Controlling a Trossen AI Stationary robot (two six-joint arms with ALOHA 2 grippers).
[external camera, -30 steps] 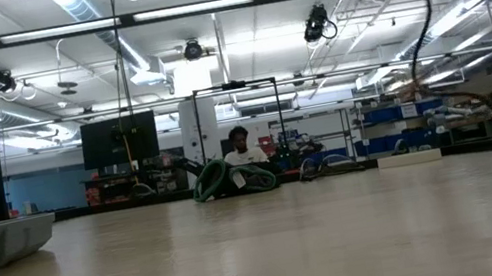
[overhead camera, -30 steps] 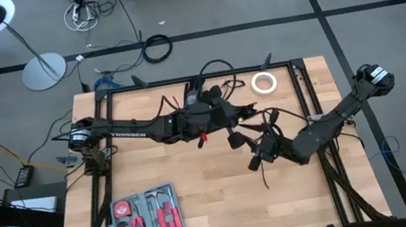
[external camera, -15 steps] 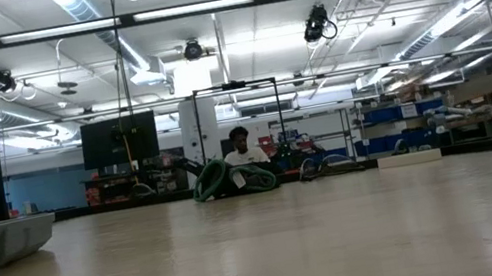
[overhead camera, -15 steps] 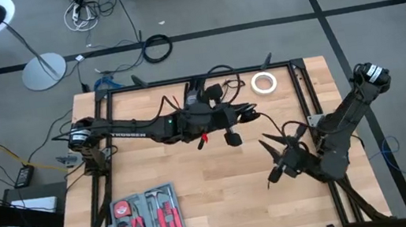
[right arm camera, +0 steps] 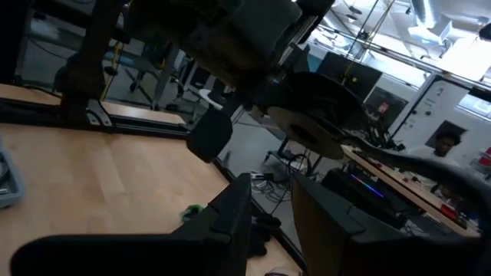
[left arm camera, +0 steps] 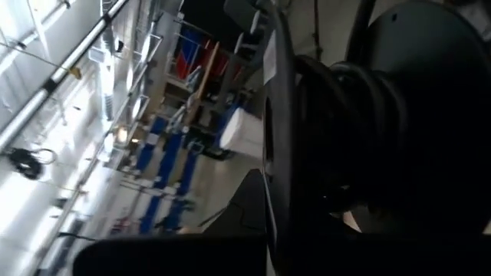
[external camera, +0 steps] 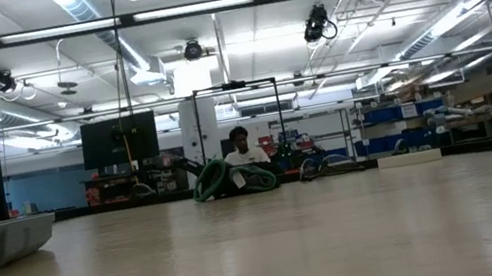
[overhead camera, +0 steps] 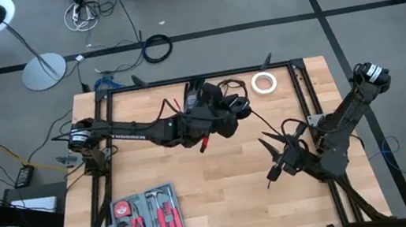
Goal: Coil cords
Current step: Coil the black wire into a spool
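While my right tool (overhead camera: pixel 276 168) hangs parted and empty over the near right of the worktop (overhead camera: pixel 223 198), my left tool (overhead camera: pixel 236 111) stays clenched farther back, raised, carrying a coiled black cord (overhead camera: pixel 227 102) near the white tape roll (overhead camera: pixel 264 82).

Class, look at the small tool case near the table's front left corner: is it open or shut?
Open. In the high view the tool case lies with its lid laid back, and red-handled tools show in its slots.
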